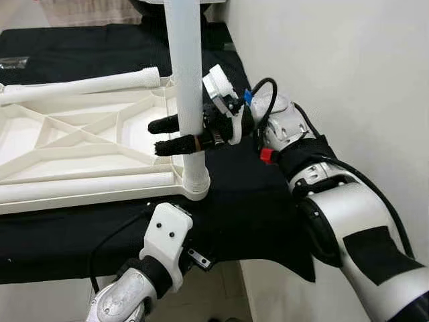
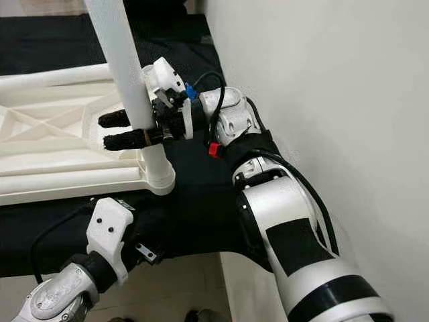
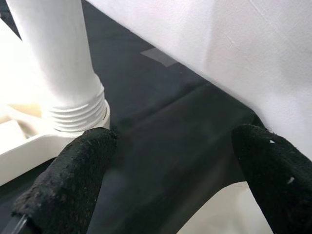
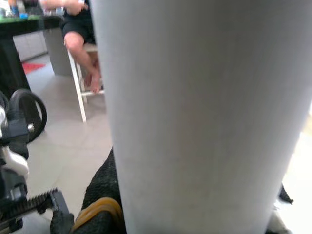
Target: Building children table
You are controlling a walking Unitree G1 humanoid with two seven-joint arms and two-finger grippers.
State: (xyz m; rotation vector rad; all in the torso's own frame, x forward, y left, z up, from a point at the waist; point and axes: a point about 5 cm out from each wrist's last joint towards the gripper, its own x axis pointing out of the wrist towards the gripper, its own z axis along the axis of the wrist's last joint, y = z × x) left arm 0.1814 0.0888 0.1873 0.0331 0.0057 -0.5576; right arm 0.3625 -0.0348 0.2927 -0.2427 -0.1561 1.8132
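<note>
Here, a white plastic tabletop [image 1: 74, 144] lies upside down, ribs showing, on a counter [image 1: 248, 194] draped in black cloth. A loose white leg [image 1: 80, 86] rests along the tabletop's far edge.

Left tool [image 3: 161, 180]: low at the near edge of the counter, below the tabletop's near right corner. Its two black fingers [image 3: 73, 175] are spread apart with nothing between them; the wrist view looks past them at the threaded base of the upright leg, just ahead and to one side of the tips.

Upright white leg [image 1: 185, 74]: stands vertical in the corner socket [image 1: 196, 182] at the tabletop's near right corner, its ribbed end seated in the collar.

Right tool [image 1: 175, 136]: reaches in from the right, level, partway up the upright leg. One finger [image 1: 164, 124] passes behind the leg, the other in front, pinching the leg between them above the socket. In the right wrist view the leg sits close against the camera; beyond it, tile floor and a seated person's legs [image 4: 80, 44] on a white stool.

A white wall [image 1: 335, 60] runs along the right of the counter.
</note>
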